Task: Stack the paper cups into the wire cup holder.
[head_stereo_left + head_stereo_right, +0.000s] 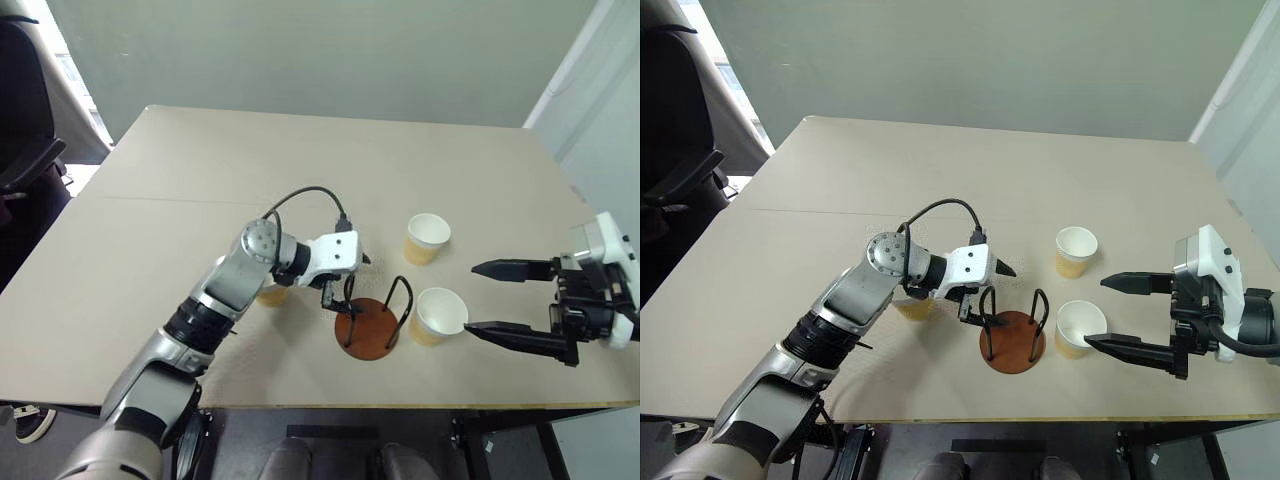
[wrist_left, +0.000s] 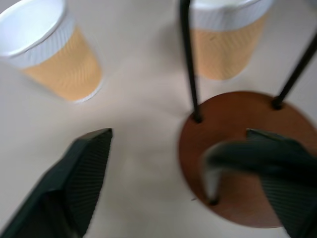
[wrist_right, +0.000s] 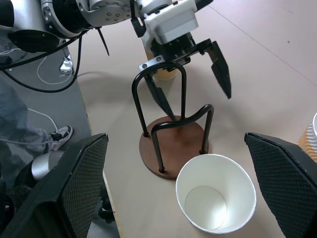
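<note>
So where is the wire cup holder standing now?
In the left eye view the wire cup holder stands near the table's front edge, centre, with the open left hand just above it and a paper cup beside it on the right.

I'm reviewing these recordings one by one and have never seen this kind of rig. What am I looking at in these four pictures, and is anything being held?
This is a two-armed humanoid robot at a table. Two pictures come from the cameras in its head, looking down over its arms; the other two come from cameras on each wrist, looking along that arm's two black fingers.

On the table stand a wire cup holder, a brown disc with two black wire loops, and three paper cups, one partly hidden behind the left arm. The holder has no cup in it.

The left gripper is open over the holder. The right gripper is open beside the nearest cup. Neither holds anything.
</note>
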Controlling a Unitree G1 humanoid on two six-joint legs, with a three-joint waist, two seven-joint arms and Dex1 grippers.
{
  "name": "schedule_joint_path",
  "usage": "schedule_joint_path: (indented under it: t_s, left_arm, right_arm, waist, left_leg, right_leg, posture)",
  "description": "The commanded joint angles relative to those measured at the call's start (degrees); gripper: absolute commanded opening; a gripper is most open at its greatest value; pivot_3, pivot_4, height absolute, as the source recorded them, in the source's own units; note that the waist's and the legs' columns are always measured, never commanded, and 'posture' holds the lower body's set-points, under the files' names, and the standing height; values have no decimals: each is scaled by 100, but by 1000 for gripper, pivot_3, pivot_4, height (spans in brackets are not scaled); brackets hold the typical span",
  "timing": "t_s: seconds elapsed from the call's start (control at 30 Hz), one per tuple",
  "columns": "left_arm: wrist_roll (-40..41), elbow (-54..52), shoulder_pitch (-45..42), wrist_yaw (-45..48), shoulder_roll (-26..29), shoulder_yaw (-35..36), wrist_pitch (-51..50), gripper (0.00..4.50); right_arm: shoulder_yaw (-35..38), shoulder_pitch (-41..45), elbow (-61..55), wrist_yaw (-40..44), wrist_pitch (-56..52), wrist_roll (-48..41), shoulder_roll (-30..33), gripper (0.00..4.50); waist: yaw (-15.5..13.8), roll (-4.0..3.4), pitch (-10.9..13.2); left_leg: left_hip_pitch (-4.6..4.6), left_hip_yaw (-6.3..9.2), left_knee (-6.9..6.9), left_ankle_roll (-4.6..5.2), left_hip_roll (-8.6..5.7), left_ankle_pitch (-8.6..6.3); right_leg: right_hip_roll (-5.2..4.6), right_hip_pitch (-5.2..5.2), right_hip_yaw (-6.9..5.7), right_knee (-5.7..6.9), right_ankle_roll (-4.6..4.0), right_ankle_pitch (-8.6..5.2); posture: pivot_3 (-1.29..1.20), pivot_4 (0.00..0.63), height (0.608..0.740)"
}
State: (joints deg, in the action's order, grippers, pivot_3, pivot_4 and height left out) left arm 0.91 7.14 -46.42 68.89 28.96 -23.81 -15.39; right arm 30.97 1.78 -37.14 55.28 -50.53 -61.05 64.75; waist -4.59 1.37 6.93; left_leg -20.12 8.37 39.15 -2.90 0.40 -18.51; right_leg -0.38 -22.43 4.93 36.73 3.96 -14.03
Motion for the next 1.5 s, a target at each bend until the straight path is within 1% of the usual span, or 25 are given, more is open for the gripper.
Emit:
schedule_joint_path:
  t_s: [0.03,0.2,0.27,0.4,0.53,0.63,0.77,0.87,0.97,1.07,1.13,1.27,1.3,1.4,1.43,1.5]
  left_arm:
    - [236,-164,-309,96,19,328,-68,4474]
    - [545,-464,-504,359,256,617,-235,4474]
    - [709,-624,-651,442,391,774,-489,4474]
    - [980,-968,-837,644,798,1040,-840,4474]
    - [1421,-1289,-958,697,1217,1453,-1458,4474]
    - [1792,-1675,-696,892,1696,1692,-1938,4474]
    - [2010,-2028,-83,718,2040,1841,-2339,4474]
    - [2227,-2295,284,416,2032,1961,-2669,4474]
    - [2423,-2531,442,164,2013,2041,-2928,4474]
    - [2572,-2659,479,-36,2019,2102,-3106,4500]
    - [2624,-2690,494,-104,2072,2129,-3148,4500]
    - [2728,-2708,485,-186,2184,2174,-3200,4500]
    - [2752,-2715,483,-213,2211,2182,-3212,4500]
    - [2811,-2730,469,-291,2258,2186,-3245,4500]
    - [2825,-2733,467,-312,2268,2182,-3250,4500]
    - [2855,-2733,442,-361,2278,2172,-3259,4500]
  right_arm:
    - [-12,76,-17,104,88,43,94,4500]
    - [-468,-25,-34,151,181,643,336,4500]
    - [-723,-89,-54,199,290,972,417,4500]
    - [-1085,-58,-112,293,438,1323,495,4500]
    - [-1381,24,-182,343,545,1538,494,4500]
    - [-1668,240,-220,288,576,1618,428,4500]
    - [-2198,425,-245,253,672,1963,396,4500]
    - [-2591,600,-225,222,729,2216,318,4500]
    - [-2935,740,-170,244,811,2507,285,4500]
    - [-3197,911,-63,276,906,2771,234,3883]
    - [-3347,996,19,319,985,2951,230,3222]
    - [-3555,1083,115,434,1107,3193,209,1679]
    - [-3621,1113,143,421,1139,3292,183,1380]
    - [-3813,1164,241,412,1259,3628,161,247]
    - [-3833,1170,260,412,1292,3691,151,29]
    - [-3843,1191,297,406,1332,3783,122,29]
  waist:
    - [1,0,0]
    - [8,0,0]
    - [8,-1,0]
    - [14,-1,0]
    - [20,-1,1]
    - [49,-1,1]
    - [65,-2,0]
    - [64,-1,0]
    - [66,-1,0]
    - [72,-1,0]
    - [72,-1,0]
    - [73,-1,0]
    - [73,-1,0]
    - [73,-1,0]
    - [73,-1,0]
    - [73,-1,0]
  left_leg:
    - [-1,0,0,0,0,0]
    - [-2,-1,-3,0,-10,0]
    - [-2,0,-4,0,-6,0]
    - [-6,0,-5,1,1,-1]
    - [-6,0,-9,2,3,-1]
    - [-4,7,-13,2,7,-2]
    - [2,20,-21,3,8,-2]
    - [1,48,-16,3,9,-2]
    - [-1,50,-15,3,8,-2]
    - [2,45,-18,3,9,-2]
    - [4,44,-18,3,9,-2]
    - [4,44,-20,3,9,-2]
    - [4,43,-20,3,9,-2]
    - [4,44,-20,3,8,-3]
    - [4,45,-21,3,7,-2]
    - [4,44,-20,3,7,-2]
  right_leg:
    - [0,0,0,0,0,0]
    - [1,-2,0,-1,0,0]
    - [0,-2,0,-1,0,0]
    - [-1,-6,0,-2,0,0]
    - [-1,-8,0,-6,0,0]
    - [-5,-12,4,-8,-1,0]
    - [-4,-12,4,-9,-1,0]
    - [-19,-13,4,-6,-1,0]
    - [-24,-15,3,-3,-1,0]
    - [-25,-16,4,-2,-2,0]
    - [-26,-16,4,-1,-2,0]
    - [-28,-17,4,0,-3,0]
    - [-28,-17,4,0,-4,-1]
    - [-30,-17,3,0,-4,-1]
    - [-32,-17,3,0,-5,-1]
    - [-33,-17,3,1,-5,-1]
  posture:
    - [0,150,740]
    - [0,150,740]
    - [0,150,740]
    - [0,150,740]
    - [0,150,740]
    - [0,150,740]
    - [0,150,740]
    - [0,150,740]
    - [0,150,740]
    - [0,150,740]
    - [0,150,740]
    - [0,150,740]
    - [0,150,740]
    - [0,150,740]
    - [0,150,740]
    - [0,150,740]
